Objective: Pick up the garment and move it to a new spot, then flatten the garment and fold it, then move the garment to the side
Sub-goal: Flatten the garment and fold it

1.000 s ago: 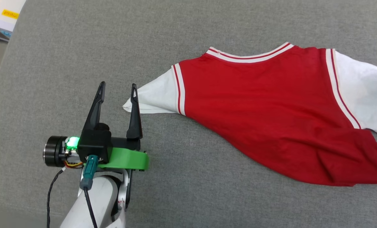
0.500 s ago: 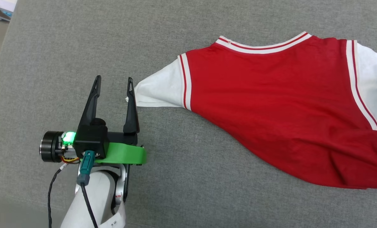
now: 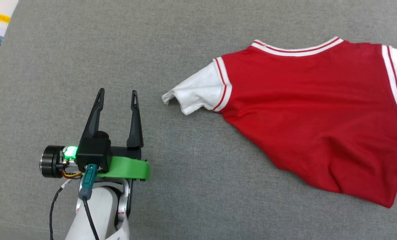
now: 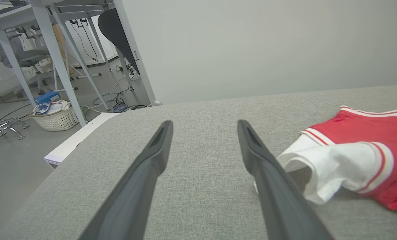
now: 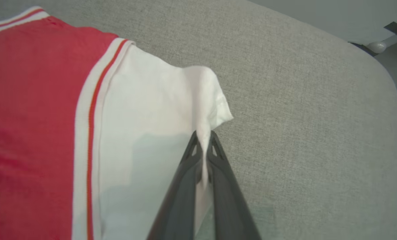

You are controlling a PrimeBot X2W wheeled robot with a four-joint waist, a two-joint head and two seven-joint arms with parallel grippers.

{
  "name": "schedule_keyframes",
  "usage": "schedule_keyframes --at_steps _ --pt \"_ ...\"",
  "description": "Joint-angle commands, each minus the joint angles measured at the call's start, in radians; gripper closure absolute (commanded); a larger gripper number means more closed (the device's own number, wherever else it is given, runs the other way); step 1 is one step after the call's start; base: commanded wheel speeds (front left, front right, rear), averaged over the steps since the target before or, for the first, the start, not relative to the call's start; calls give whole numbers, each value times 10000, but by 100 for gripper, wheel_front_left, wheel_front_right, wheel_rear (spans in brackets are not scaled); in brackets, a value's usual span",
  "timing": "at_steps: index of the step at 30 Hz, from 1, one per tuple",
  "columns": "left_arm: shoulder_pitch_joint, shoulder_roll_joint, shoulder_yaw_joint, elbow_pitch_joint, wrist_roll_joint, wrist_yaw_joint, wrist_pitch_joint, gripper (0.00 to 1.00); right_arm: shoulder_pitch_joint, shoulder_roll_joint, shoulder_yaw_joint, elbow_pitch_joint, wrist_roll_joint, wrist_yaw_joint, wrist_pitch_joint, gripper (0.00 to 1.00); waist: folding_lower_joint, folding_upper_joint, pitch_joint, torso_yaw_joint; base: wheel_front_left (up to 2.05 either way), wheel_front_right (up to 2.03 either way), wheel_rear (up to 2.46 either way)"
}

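Red garment, white striped-trim sleeves, rumpled on grey cushion

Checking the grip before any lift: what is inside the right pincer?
A pinched fold of white sleeve of the garment, clamped by the right pincer. How deep the cloth runs between its fingers is covered by them.

The left gripper has 2 long, black, tapering fingers, each slotted near the tip, on a boxy black housing above a bright green curved bracket. A small green light glows beside a black-and-silver cylinder. Red and yellow wires, a teal plug and a black cable lead to the white forearm. The right gripper has matching dark grey fingers with triangular cut-outs.
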Motion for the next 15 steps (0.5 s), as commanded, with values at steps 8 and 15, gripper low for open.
schedule_keyframes --at_steps 8,15 --pt "406 -152 196 96 227 -203 -57 0 1416 93 -364 1009 -89 -7 -193 100 -1 -1 -451 -236 0 0 0" --pt "499 -99 344 287 298 -378 -57 0 1696 714 -964 1408 -353 -7 -1471 0 -1 -1 -819 -378 0 0 0"
